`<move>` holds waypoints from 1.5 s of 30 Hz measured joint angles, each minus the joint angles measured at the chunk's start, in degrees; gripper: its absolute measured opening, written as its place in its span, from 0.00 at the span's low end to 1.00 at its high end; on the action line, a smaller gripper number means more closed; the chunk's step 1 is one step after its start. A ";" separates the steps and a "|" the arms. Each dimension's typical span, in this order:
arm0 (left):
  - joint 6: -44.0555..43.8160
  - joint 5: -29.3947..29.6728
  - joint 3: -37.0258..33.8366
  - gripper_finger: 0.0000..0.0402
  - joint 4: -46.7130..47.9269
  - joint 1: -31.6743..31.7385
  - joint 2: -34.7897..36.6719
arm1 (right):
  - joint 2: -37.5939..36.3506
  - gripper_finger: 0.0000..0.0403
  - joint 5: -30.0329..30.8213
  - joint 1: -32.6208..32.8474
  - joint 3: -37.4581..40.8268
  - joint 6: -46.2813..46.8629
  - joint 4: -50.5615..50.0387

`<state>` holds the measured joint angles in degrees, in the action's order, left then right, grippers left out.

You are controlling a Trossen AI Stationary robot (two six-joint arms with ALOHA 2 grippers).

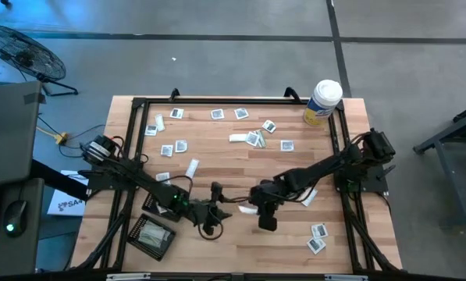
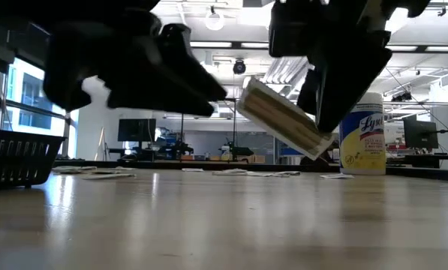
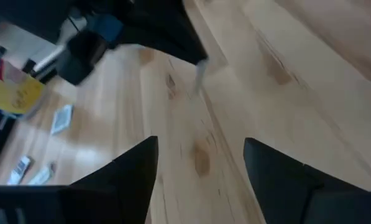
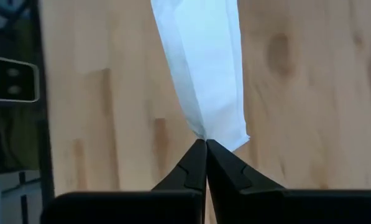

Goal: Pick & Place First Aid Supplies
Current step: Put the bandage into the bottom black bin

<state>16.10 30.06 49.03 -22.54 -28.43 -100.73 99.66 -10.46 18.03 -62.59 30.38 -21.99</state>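
Nearest the table's front edge, the right gripper [image 4: 205, 144] has its 2 fingers pinched together on the end of a narrow white strip wrapper [image 4: 201, 68], which hangs tilted above the wooden table [image 1: 240, 242] in the low view [image 2: 284, 116]. Facing it just beside, the left gripper [image 3: 201, 165] hovers over bare wood with its fingers spread apart and nothing between them; from above the 2 grippers [image 1: 217, 209] [image 1: 257, 209] sit close together near the table's middle front.

To the left of the left arm stand 2 black mesh trays [image 1: 153, 236]. Right of the right gripper lie 2 square packets [image 1: 318, 238] near the front right corner, and another strip [image 1: 309, 198] lies under the right arm.

Farther back, the remaining first aid supplies [image 1: 255, 138] are scattered across the rear half of the table, well apart from both grippers. A white canister with a yellow label [image 1: 321, 102] stands upright at the far right corner.
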 joint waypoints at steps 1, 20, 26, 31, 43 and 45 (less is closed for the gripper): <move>0.29 0.00 0.01 0.57 -1.76 0.31 -0.44 | 0.00 0.00 0.00 0.27 0.00 -0.89 0.69; -3.07 -15.63 -0.03 0.12 -8.74 3.00 -0.95 | 0.00 0.00 0.01 -0.06 -0.02 -4.95 6.86; -4.47 -14.53 -0.01 0.03 -9.02 2.93 -0.95 | 0.00 0.00 1.98 -0.01 -0.02 -6.44 6.89; -6.01 -11.20 1.15 0.01 -1.97 1.73 1.36 | -0.06 0.05 2.89 0.62 -0.02 -8.67 8.27; -43.18 -13.06 15.86 0.00 53.08 -8.46 13.64 | -2.57 0.32 13.48 3.47 -0.02 -11.16 13.00; -49.85 -15.24 17.65 0.00 56.67 -10.92 14.91 | -2.60 0.35 18.74 3.32 -0.02 -11.59 13.45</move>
<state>-33.75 14.82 66.68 34.12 -39.35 -85.82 97.06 8.28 21.35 -62.61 18.79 -8.54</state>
